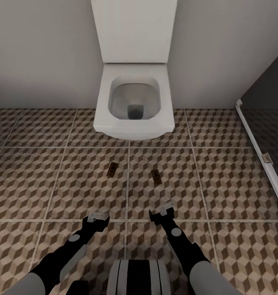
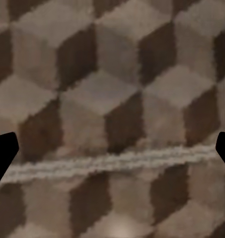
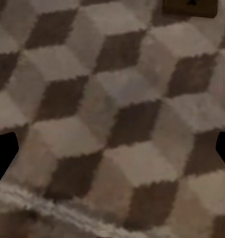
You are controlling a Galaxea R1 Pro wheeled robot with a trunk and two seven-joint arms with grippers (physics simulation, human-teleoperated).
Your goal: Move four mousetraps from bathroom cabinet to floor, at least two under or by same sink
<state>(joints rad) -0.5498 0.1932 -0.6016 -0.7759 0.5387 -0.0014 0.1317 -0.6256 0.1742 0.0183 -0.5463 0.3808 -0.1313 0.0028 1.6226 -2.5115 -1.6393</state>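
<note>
Two small brown mousetraps lie flat on the cube-patterned bathroom floor (image 1: 220, 188) in front of the toilet: one mousetrap (image 1: 112, 169) on the left and another mousetrap (image 1: 156, 176) on the right. Nearer to me, low over the tiles, my left gripper (image 1: 98, 216) stands open and holds nothing. My right gripper (image 1: 163, 209) is open and empty too, just short of the right trap. The right wrist view catches a mousetrap's edge (image 3: 190, 7); the left wrist view has bare floor tile (image 2: 112, 99) between spread fingertips (image 2: 2, 153). The cabinet and the sink are out of view.
A white square toilet (image 1: 132, 98) with its lid raised stands against the pale back wall, close behind the traps. A white-framed shower edge (image 1: 259, 153) with a dark glass panel runs along the right. Open tiles stretch to the left and right of my arms.
</note>
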